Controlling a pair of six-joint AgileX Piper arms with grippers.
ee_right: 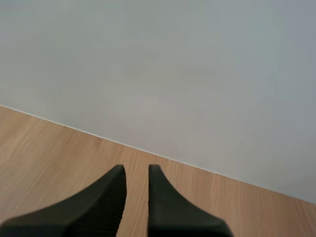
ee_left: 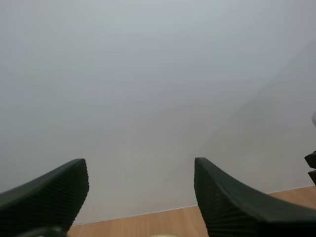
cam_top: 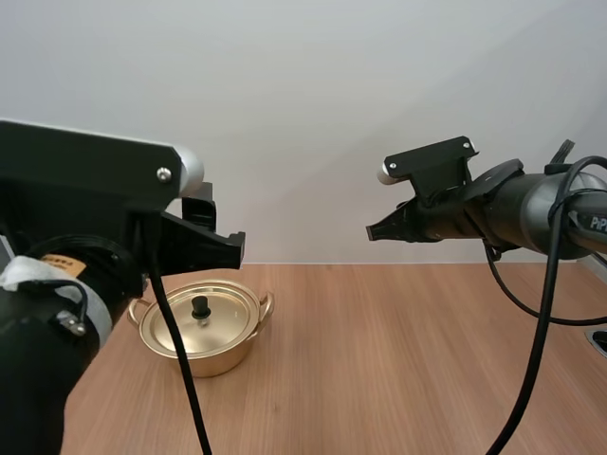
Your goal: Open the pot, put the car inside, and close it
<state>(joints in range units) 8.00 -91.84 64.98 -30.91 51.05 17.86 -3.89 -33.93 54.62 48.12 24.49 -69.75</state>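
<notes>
A gold pot (cam_top: 228, 353) stands on the wooden table at the left, its lid (cam_top: 214, 322) on and a black knob (cam_top: 200, 308) on top. My left gripper (cam_top: 232, 250) hovers high above the table. In the left wrist view the left gripper (ee_left: 140, 165) stands wide open with nothing between its fingers, facing the wall. My right gripper (cam_top: 373, 231) hangs high over the middle of the table, pointing left. In the right wrist view the right gripper (ee_right: 136, 170) holds nothing, its fingers close together with only a thin slit between them.
The wooden table (cam_top: 398, 360) stretches to the right of the pot and ends at a plain light wall. A dark object (cam_top: 599, 343) sits at the table's right edge.
</notes>
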